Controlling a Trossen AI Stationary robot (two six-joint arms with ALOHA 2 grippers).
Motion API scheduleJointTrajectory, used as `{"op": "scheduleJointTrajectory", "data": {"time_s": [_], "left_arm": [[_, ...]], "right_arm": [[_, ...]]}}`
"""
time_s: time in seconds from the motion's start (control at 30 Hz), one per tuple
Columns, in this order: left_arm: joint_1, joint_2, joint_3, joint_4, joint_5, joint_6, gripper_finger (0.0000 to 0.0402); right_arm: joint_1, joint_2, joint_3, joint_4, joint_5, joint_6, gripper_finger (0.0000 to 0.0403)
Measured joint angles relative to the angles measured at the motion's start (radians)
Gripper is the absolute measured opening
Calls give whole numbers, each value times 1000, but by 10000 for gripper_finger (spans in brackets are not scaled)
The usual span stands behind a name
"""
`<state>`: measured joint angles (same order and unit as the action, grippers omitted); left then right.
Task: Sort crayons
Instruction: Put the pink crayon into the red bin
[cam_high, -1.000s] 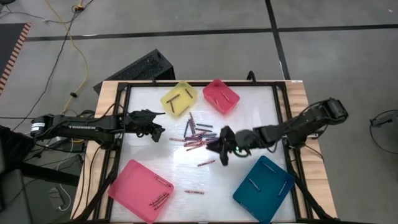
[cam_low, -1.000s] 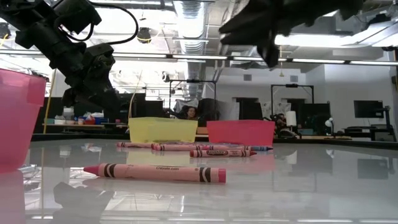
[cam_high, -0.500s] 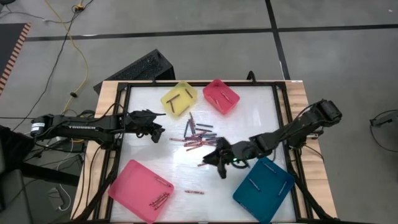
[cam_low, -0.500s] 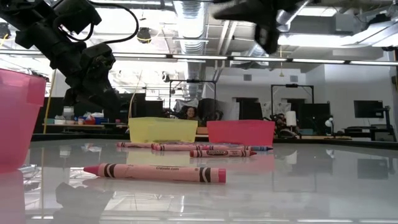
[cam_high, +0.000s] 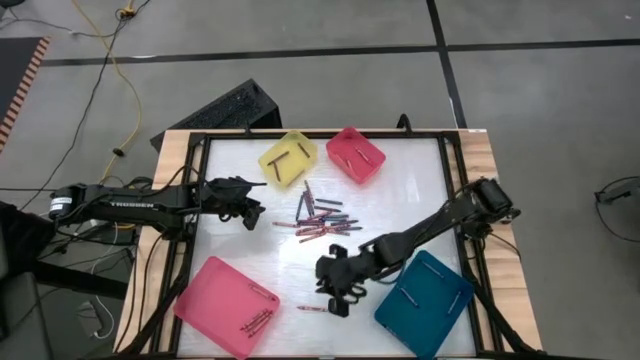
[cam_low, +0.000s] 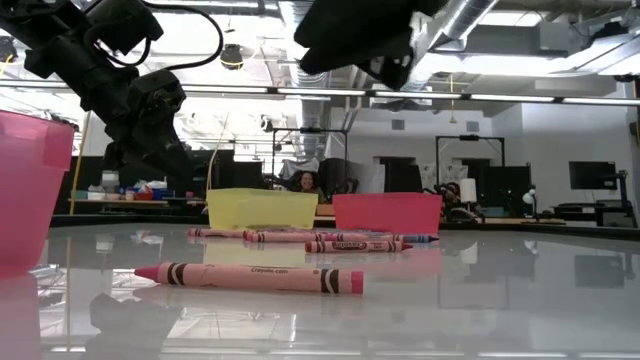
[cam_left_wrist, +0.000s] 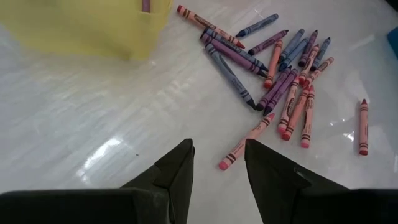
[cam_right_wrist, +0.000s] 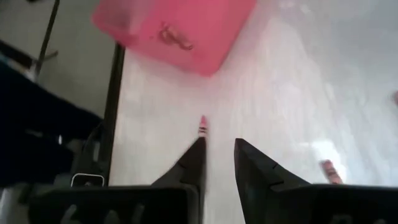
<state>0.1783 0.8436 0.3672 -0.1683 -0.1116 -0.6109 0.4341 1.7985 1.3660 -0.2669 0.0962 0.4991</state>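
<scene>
- While the glossy white surface (cam_high: 420, 190) mirrors the ceiling lights, the crayons (cam_high: 318, 217) lie as thin paper-wrapped sticks in a loose heap near its middle, pink, purple and bluish
- One pink crayon (cam_high: 312, 308) lies alone toward 6 o'clock of the heap, with a black-banded wrapper and a blunt cone tip in the low view
- Four square, shallow, translucent plastic trays ring the heap: yellow tray (cam_high: 288, 158) at 11 o'clock, small pink tray (cam_high: 356, 154) at 1 o'clock, large pink tray (cam_high: 228, 305) at 7 o'clock, teal tray (cam_high: 424, 304) at 5 o'clock; each holds a few crayons
- Right end effector (cam_high: 338, 290), matte black with tapered fingers, hangs over the surface just by the lone pink crayon, between the large pink and teal trays; its fingers stand slightly apart, holding nothing
- Left end effector (cam_high: 252, 209) hovers at 9 o'clock of the heap, fingers parted and empty
- Against a second ago, the right arm has swung from beside the heap toward 6 o'clock; a crayon that lay just below the heap no longer shows; the left arm has not moved
</scene>
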Motion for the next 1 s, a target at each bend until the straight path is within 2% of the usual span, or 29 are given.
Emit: {"op": "scheduleJointTrajectory", "data": {"time_s": [0.3, 0.43, 0.77, 0.87, 1.0], "left_arm": [[0, 0, 0, -9, 36, 3, 133], [0, 0, 0, -8, 43, 23, 133], [0, 0, 0, -9, 45, 71, 133], [0, 0, 0, -9, 45, 74, 133], [0, 0, 0, -10, 45, 74, 133]], "right_arm": [[38, 165, 102, -14, -22, -30, 81], [45, 219, 117, -13, -23, 18, 81], [45, 243, 117, -29, 22, 7, 85], [46, 265, 118, 37, -16, -61, 95], [56, 288, 117, 29, 0, -71, 118]]}}
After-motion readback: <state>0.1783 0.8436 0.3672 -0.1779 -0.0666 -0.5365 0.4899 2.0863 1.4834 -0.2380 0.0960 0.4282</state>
